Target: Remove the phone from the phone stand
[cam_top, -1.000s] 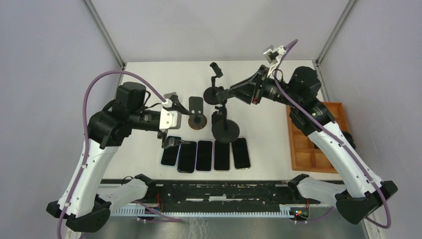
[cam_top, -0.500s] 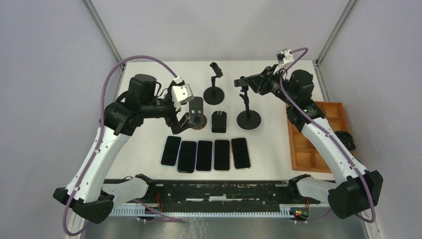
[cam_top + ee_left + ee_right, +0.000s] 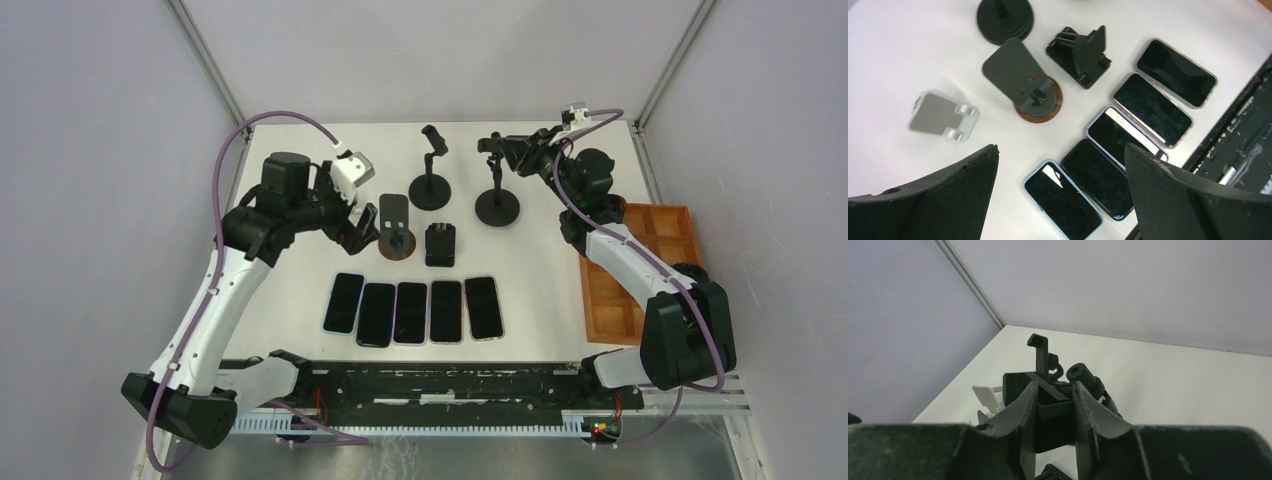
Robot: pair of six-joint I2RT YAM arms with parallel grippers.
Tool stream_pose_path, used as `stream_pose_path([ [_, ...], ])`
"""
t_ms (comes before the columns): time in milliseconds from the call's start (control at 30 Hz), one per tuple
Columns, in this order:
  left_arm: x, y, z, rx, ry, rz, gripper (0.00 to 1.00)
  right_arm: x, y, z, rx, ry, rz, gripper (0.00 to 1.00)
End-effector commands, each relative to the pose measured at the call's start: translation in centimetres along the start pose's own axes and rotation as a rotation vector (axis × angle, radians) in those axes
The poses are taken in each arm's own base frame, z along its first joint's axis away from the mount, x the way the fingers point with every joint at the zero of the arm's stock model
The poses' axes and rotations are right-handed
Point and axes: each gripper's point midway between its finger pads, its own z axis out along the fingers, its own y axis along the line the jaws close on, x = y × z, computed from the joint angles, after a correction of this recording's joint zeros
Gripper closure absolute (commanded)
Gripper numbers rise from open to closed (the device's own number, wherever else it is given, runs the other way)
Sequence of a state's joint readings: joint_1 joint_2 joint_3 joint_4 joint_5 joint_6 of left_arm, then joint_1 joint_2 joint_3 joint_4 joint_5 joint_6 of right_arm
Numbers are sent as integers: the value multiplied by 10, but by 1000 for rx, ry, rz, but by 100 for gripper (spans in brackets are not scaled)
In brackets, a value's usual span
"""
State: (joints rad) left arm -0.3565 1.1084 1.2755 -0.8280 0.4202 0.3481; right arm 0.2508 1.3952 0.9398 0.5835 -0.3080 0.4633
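Several phones (image 3: 411,311) lie flat in a row near the table's front edge, also in the left wrist view (image 3: 1063,200). None of the stands in view holds a phone. My right gripper (image 3: 500,147) is shut on the top clamp (image 3: 1054,425) of a black pole phone stand (image 3: 497,205) at the back right; the jaws (image 3: 1055,390) pinch the clamp from both sides. My left gripper (image 3: 358,222) hangs open (image 3: 1060,147) above the table, left of a stand with a wooden base (image 3: 397,238), with nothing between its fingers.
A second black pole stand (image 3: 431,185) stands at the back middle. A black folding stand (image 3: 440,244) sits beside the wooden-base one. A small silver stand (image 3: 943,116) lies under my left arm. A wooden compartment tray (image 3: 640,275) sits at the right edge.
My right gripper has carried the pole stand from the table's middle to the back right. My left gripper has moved back away from the phone row and come down.
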Motion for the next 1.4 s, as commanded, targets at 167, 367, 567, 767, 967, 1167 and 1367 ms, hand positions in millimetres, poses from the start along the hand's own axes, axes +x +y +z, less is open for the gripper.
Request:
stream_pose_path([
  [167,-14,56,-21,-198,-88,-98,0,-11,5,-25,-42,-191,-65,94],
  [367,-13,78,-22,-285,-135,-87,0,16,-6,-45,24,-56,-130,4],
  [567,-9,114,-8,-349,-175,-96,0,-6,-24,-81,221,-38,-226,2],
  [767,73,129,44,-359,-133,-187,0,-13,-61,-150,533,-89,-269,2],
  [967,109,143,72,-443,-251,-192,0,24,-135,-261,1041,-242,-322,2],
  [1167,136,153,93,-465,-291,-228,0,82,-168,-300,1201,-130,-425,2],
  [1367,147,161,99,-489,-323,-218,0,119,-180,-314,1212,-50,-470,2],
])
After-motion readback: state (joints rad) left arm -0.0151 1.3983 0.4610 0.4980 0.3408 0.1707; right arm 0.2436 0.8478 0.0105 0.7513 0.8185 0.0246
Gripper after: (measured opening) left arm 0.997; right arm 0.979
